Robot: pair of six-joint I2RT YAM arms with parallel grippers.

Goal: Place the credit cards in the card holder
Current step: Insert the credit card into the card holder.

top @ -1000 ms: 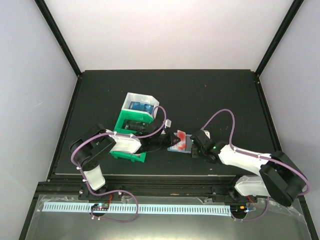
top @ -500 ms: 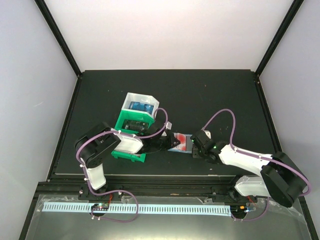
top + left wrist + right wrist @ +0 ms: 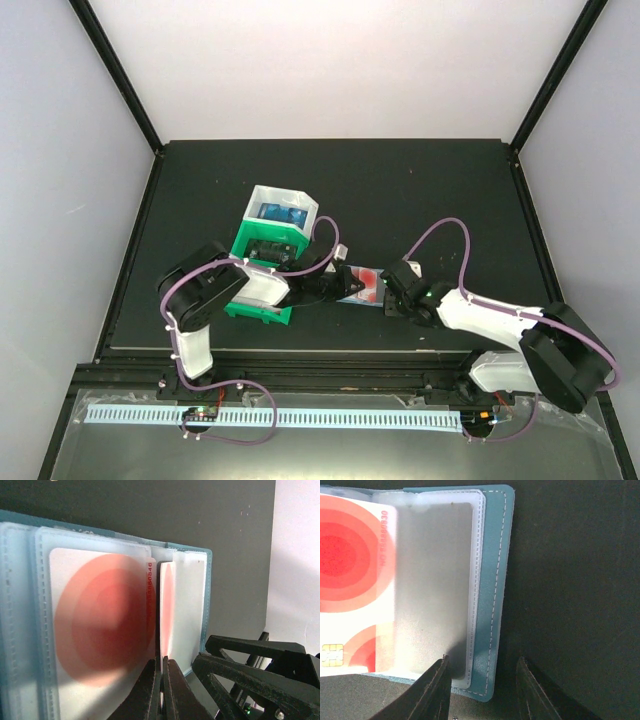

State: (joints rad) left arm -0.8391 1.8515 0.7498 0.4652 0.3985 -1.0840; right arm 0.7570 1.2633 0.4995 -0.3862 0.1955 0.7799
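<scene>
The teal card holder [image 3: 372, 297] lies open on the black table between the two grippers. It fills the left wrist view [image 3: 207, 595] and the right wrist view [image 3: 495, 580], with clear sleeves [image 3: 437, 580] showing. My left gripper [image 3: 343, 283] [image 3: 161, 662] is shut on a red-and-white credit card [image 3: 167, 605], held edge-on at a sleeve's opening. Another red-and-white card [image 3: 100, 630] sits in the sleeve beside it. A red-and-white card [image 3: 350, 575] lies partly under a sleeve. My right gripper [image 3: 390, 297] [image 3: 482, 680] is open, its fingers [image 3: 437, 690] astride the holder's right edge.
A green bin [image 3: 240, 248] holding dark cards and a white bin [image 3: 305, 205] holding blue cards [image 3: 280, 212] stand just left of the holder, behind my left arm. The table's raised black border runs along the left, right and front sides.
My left arm has come down slightly, still holding the red-and-white card at the open holder. The right gripper has stayed at the holder's right edge.
</scene>
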